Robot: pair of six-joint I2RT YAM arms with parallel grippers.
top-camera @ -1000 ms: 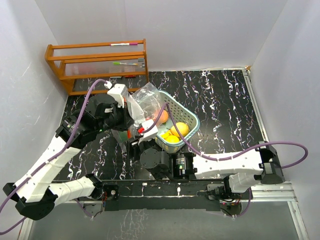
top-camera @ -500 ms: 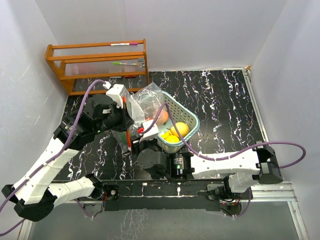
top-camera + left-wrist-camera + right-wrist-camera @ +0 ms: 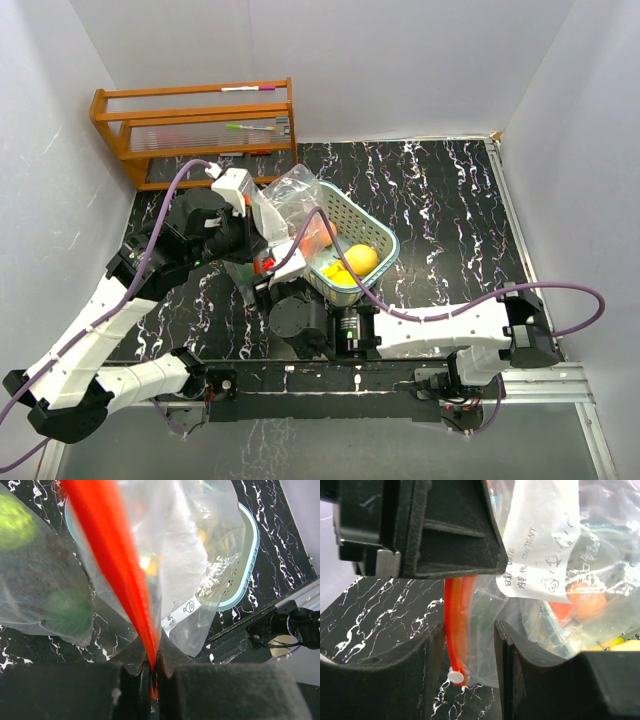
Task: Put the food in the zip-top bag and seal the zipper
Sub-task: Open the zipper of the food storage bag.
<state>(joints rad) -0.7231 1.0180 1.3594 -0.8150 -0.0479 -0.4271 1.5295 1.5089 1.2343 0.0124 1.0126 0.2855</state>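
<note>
Red zipper strip (image 3: 120, 565) of the clear zip-top bag (image 3: 185, 555) is the thing to watch. The left gripper (image 3: 152, 672) has it pinched, jaws closed w/ no gap showing; the bag hangs from that 1 hold above the black marble table (image 3: 440, 220). The right gripper (image 3: 469, 632) is open and holds nothing; its 2 fingers (image 3: 420, 670) straddle the red band just below the left's block, touching neither face as far as the right wrist view shows.

Food: 2 green pieces (image 3: 65, 612) show through the film of another clear bag, on the table left of the held one; yellow & orange pieces (image 3: 360, 258) lie in the teal basket (image 3: 378, 228) just beside the bag. An orange-red piece (image 3: 580, 602) shows through the plastic in the right wrist view; can't tell if it's in the bag or in the basket behind.

Judgement: the step in hand looks like the right taking the zipper next to the left's grip, either to part the mouth or to press it shut. W/ food in the basket, the task is approx. part done and sealing now looks premature.

To do it well:
- Centre the strip between the pads before closing; it sits nearer 1 pad, so a small sideways shift helps.
- Close on the red band only, not on loose film or the white label (image 3: 540, 545).
- Grip close under the left's hold, where the strip is taut; lower down it curls toward its white end tab (image 3: 454, 676) and could slip out.
- The left's pinch must not slacken, else the bag drops.
</note>
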